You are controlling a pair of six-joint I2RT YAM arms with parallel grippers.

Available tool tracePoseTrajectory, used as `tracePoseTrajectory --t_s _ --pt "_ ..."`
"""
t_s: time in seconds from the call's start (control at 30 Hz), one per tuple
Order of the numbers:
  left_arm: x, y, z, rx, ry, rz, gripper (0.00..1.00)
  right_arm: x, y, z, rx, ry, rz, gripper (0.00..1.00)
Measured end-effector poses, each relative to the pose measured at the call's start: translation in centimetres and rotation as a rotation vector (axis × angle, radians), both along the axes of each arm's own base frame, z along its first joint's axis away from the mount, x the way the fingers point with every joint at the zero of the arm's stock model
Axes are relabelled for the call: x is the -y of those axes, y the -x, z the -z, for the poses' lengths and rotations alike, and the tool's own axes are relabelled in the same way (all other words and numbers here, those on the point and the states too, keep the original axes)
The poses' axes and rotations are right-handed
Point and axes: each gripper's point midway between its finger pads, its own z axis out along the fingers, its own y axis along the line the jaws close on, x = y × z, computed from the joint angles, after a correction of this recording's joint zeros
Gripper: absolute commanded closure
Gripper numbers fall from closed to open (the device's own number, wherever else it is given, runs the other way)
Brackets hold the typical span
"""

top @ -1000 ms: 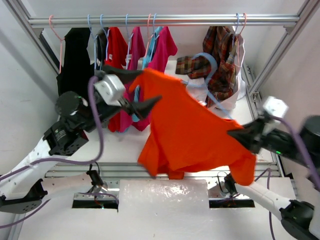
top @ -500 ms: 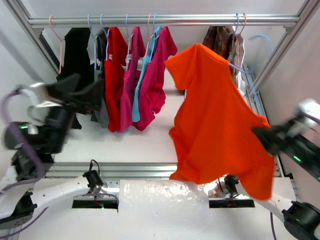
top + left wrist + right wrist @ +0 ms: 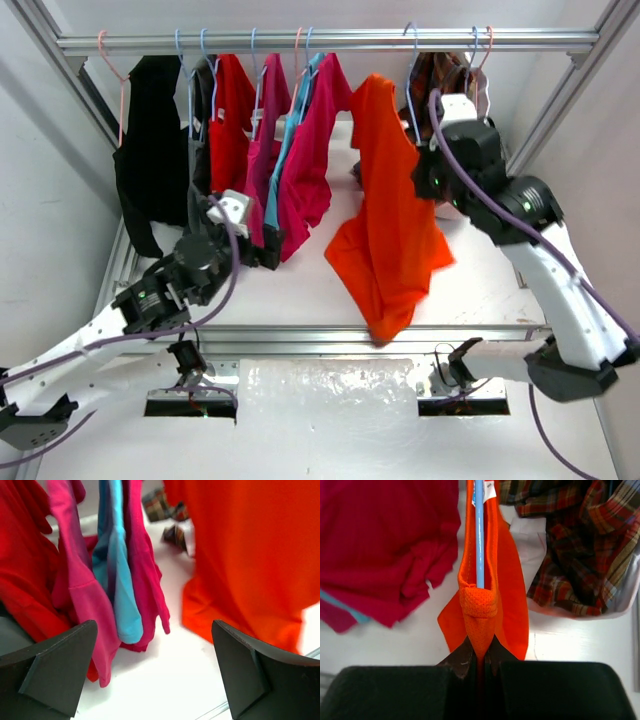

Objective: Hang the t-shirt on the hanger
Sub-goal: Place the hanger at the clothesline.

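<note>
The orange t-shirt [image 3: 385, 210] hangs on the pale blue hanger [image 3: 411, 85], whose hook sits over the rail between the pink shirts and the plaid shirt. My right gripper [image 3: 420, 172] is shut on the shirt's shoulder at the hanger's end. In the right wrist view the jaws [image 3: 479, 656] pinch a fold of orange fabric [image 3: 479, 605], and the blue hanger bar [image 3: 479, 535] runs up from it past the white neck label [image 3: 489, 491]. My left gripper [image 3: 270, 245] is open and empty, low beside the pink shirts. In the left wrist view [image 3: 155, 672] the orange shirt [image 3: 250, 555] hangs ahead to the right.
A metal rail [image 3: 330, 40] carries a black shirt [image 3: 150, 150], a red shirt [image 3: 228, 140], pink shirts [image 3: 310, 160] and a plaid shirt [image 3: 450, 75] on thin hangers. Aluminium frame posts [image 3: 560, 90] stand at both sides. The white tabletop [image 3: 300, 290] lies below.
My right arm swung the orange shirt and hanger back, and the hook now sits on the rail. My left gripper let go of the shirt and drew back, low and left.
</note>
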Motion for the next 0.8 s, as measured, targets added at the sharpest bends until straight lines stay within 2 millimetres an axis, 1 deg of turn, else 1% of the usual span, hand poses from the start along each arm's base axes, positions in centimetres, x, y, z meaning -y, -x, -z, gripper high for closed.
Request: tracePoseTrajectory --t_s 0.03,0.13,0.2,0.27,0.3,0.4,0.47,0.5,0.53,0.63,0.8 --pt "-0.2 0.1 -0.5 0.012 0.015 -0.002 0.02 -0.1 -0.8 -0.2 0.000 -0.017 0.023 1.00" --pt "-1.2 0.7 -2.2 0.057 0.074 -0.014 0.01 -0.2 -3.8 -1.6 0.024 -0.084 0.094 1.00" --pt "-1.7 0.9 -2.9 0.076 0.099 -0.019 0.01 -0.4 -5.8 -2.2 0.040 -0.133 0.126 1.00" --pt "-2.3 1.2 -3.5 0.096 0.123 -0.028 0.00 -0.6 -7.1 -1.7 0.034 -0.163 0.140 1.00" --pt "-2.6 1.3 -3.8 0.106 0.135 -0.035 0.00 -0.9 -7.6 -1.2 0.028 -0.178 0.143 1.00" --pt "-3.0 1.1 -4.0 0.115 0.144 -0.057 0.00 -1.8 -8.0 1.6 -0.022 -0.197 0.135 1.00" --pt "-3.0 0.9 -3.6 0.107 0.132 -0.065 0.00 -2.7 -7.8 3.8 -0.055 -0.190 0.121 1.00" --pt "-2.9 0.7 -3.4 0.102 0.125 -0.068 0.01 -3.3 -7.4 5.1 -0.078 -0.180 0.110 1.00" --pt "-2.9 0.6 -3.1 0.096 0.117 -0.071 0.00 -4.1 -7.2 5.9 -0.077 -0.180 0.096 1.00" --pt "-2.9 0.3 -2.7 0.084 0.101 -0.080 0.00 -5.2 -7.5 5.9 -0.028 -0.213 0.081 1.00" --pt "-3.7 -0.2 -2.2 0.065 0.105 -0.146 0.00 -5.9 -7.3 5.4 -0.006 -0.230 0.053 1.00"
